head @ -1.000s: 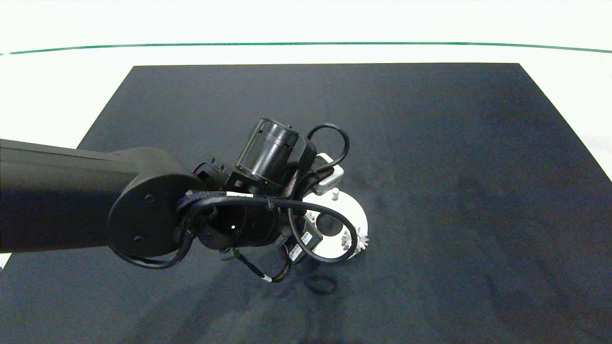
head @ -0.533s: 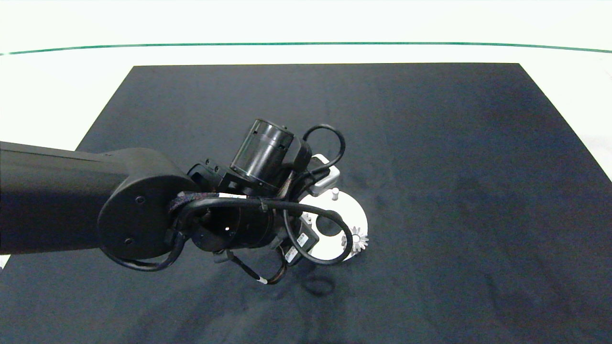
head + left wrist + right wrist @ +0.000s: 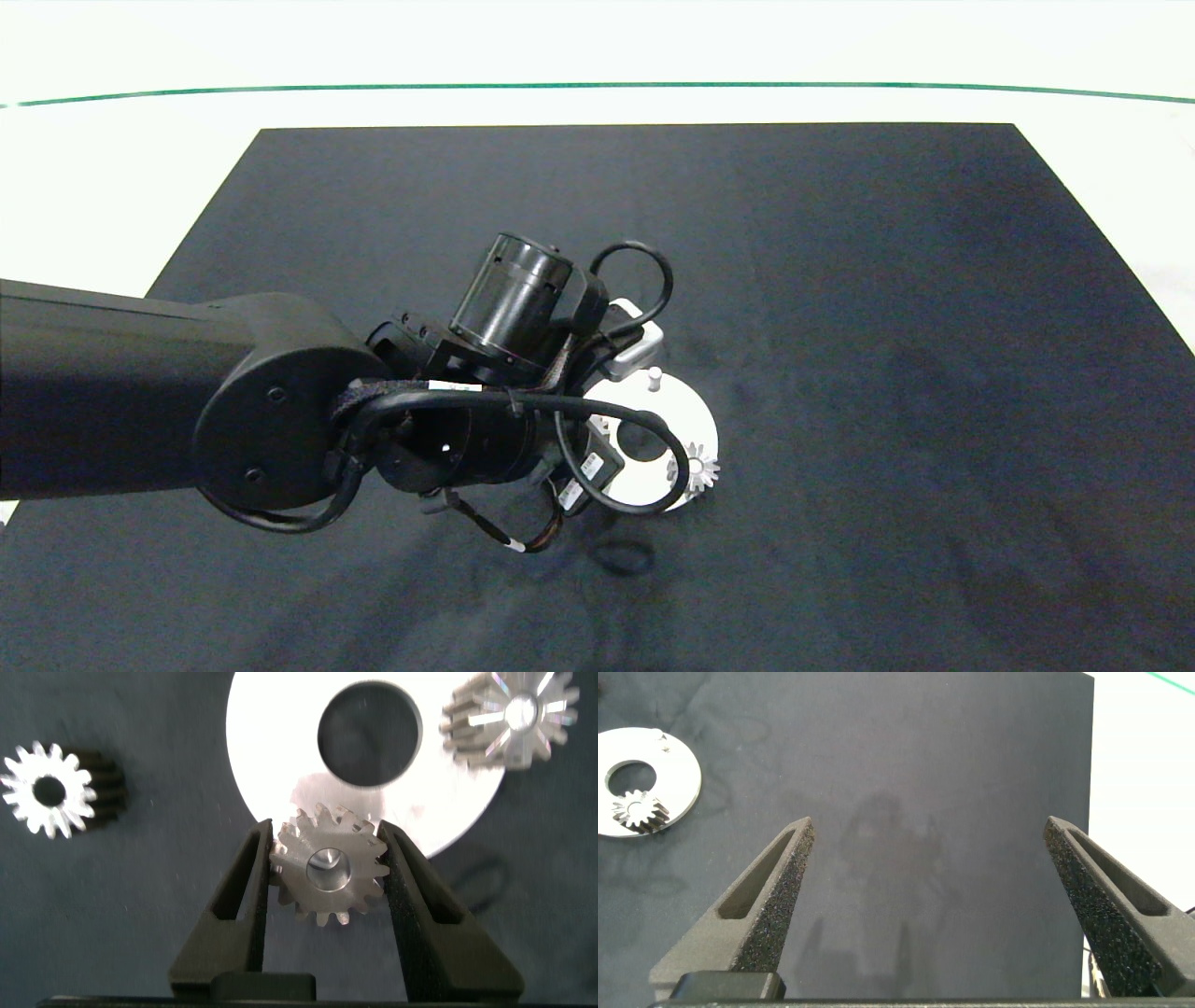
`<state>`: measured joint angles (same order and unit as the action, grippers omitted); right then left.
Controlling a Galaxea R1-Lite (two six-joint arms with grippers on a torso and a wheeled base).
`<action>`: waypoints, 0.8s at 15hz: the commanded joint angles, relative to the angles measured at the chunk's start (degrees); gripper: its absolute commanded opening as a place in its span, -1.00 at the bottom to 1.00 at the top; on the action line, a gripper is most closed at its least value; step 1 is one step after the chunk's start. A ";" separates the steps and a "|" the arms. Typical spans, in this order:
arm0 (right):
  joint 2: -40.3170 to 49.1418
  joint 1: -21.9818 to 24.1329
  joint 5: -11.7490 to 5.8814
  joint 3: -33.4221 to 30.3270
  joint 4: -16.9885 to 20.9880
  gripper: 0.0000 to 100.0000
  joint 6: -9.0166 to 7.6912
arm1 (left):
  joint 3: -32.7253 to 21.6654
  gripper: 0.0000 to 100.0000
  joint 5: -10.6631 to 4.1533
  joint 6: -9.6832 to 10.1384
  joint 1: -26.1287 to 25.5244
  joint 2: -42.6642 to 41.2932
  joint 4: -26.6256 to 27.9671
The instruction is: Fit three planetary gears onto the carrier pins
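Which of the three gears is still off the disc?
The gear lying alone on the dark mat. One sits on the white disc; another is between the left gripper's fingers.

Bright, even overhead light. The white disc (image 3: 280, 765) glares, nearly blown out; the black mat (image 3: 840, 280) shows soft shadows; its far edge bows slightly.

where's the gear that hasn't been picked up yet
In the left wrist view the loose gear lies flat on the dark mat, off the white disc and apart from the left gripper, which holds another gear.
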<state>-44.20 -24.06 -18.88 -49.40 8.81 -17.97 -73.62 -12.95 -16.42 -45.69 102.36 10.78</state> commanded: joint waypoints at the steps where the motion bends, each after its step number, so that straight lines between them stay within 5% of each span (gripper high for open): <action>1: -0.09 -0.02 -0.10 0.00 0.06 1.00 -0.05 | -0.03 -0.56 -0.15 -0.37 0.34 0.47 -0.67; 12: -0.01 -0.02 -0.10 0.00 0.06 1.00 -0.14 | 1.90 -0.56 -0.24 -0.19 0.51 0.20 -0.76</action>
<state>-44.20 -24.06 -18.88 -49.38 8.84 -17.99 -71.77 -13.12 -16.57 -45.14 102.58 10.03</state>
